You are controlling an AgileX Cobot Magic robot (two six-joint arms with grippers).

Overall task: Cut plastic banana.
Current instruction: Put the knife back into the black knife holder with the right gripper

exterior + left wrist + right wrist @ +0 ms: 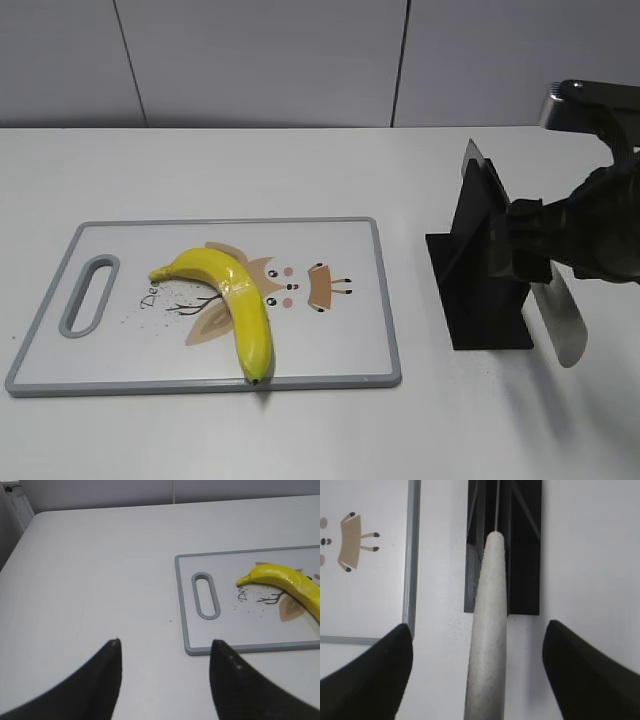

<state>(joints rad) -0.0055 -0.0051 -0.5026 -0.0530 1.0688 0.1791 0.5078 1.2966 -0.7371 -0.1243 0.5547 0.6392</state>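
The plastic banana [236, 296] is curved, glossy and yellow. It lies on the white cutting board [345, 330], stem to the left and dark end near the front edge. It also shows in the left wrist view [286, 579]. A knife with a grey speckled handle [562, 322] rests in a black stand [478, 305] to the right of the board. My right gripper [477, 626] is open, with a jaw on either side of the knife handle [488, 630] and clear gaps between them. My left gripper [165, 641] is open and empty above the bare table, left of the board's front corner.
The board [186, 610] has a grey rim and a slot handle [205, 595] at its left end. The black stand [520, 545] sits just right of the board's right edge [410, 555]. A white table and a grey wall lie behind.
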